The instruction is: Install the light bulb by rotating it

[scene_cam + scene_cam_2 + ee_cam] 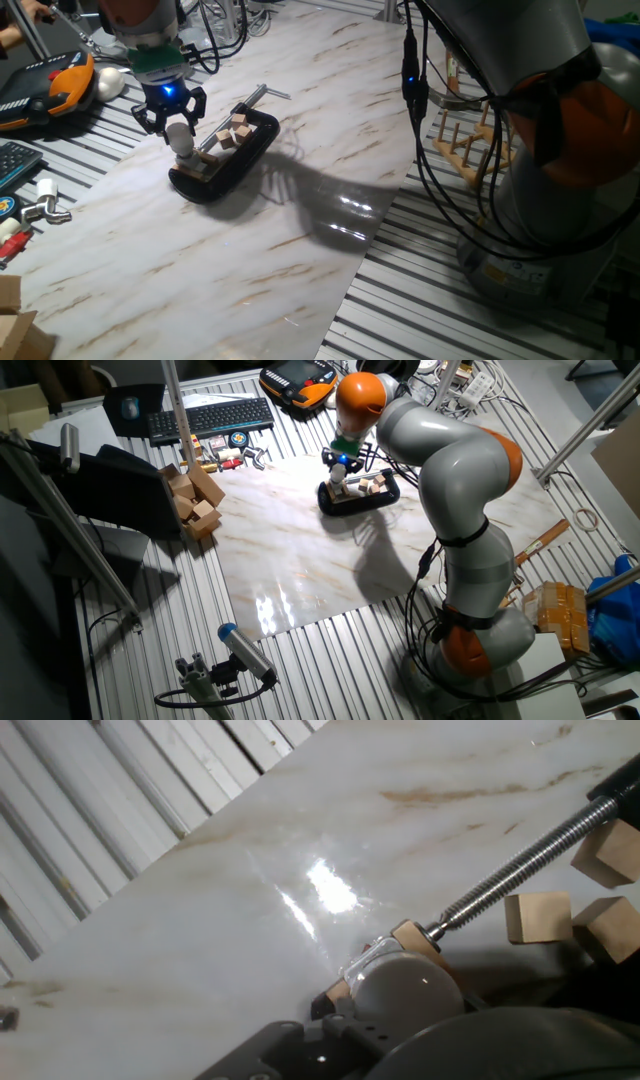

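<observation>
The light bulb point(180, 135) point(338, 476), a small frosted white globe, stands upright at the left end of a black clamp tray point(250, 150) point(385, 495). My gripper point(173, 122) point(342, 464) comes down from above and is shut on the light bulb. In the hand view the bulb point(405, 988) fills the lower middle and rests in a small wooden holder point(420, 938). A threaded steel rod point(530, 855) presses against that holder. Its grey base is hidden. Small wooden blocks point(236, 130) point(537, 916) lie in the tray beside the rod.
An orange and black pendant point(60, 85) and a larger white egg-shaped ball point(108, 82) lie behind the gripper. A keyboard point(210, 418), a pile of wooden blocks point(195, 500) and a metal clamp point(45, 210) sit off the marble board. A wooden rack point(470, 140) stands at the right.
</observation>
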You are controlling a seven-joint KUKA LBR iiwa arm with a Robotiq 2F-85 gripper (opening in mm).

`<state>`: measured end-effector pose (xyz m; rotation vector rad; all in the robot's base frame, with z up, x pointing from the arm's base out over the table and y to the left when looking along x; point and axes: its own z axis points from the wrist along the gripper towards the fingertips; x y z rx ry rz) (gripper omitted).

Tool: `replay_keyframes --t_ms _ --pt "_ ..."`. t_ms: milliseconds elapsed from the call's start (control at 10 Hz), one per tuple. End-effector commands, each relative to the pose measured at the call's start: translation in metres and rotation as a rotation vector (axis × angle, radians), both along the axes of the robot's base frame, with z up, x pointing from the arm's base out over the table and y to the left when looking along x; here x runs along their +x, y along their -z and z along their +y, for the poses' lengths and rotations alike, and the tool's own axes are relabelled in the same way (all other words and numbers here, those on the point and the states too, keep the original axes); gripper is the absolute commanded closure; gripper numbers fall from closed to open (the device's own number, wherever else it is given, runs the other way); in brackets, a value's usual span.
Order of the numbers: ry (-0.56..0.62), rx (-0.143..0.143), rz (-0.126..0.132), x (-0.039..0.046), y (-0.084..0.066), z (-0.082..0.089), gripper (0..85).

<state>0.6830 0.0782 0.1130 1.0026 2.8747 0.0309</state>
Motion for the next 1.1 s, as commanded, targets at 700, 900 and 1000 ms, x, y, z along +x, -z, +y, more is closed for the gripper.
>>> replay_keyframes --t_ms 700,900,1000 --pt "0.196 0.019 -0.005 0.0004 -0.0002 0.0004 85.0" --pt "0.220 0.028 0.005 0.0005 -0.0005 0.0004 85.0" --pt "0.233 0.027 0.005 0.0005 -0.0006 0.0004 68.0"
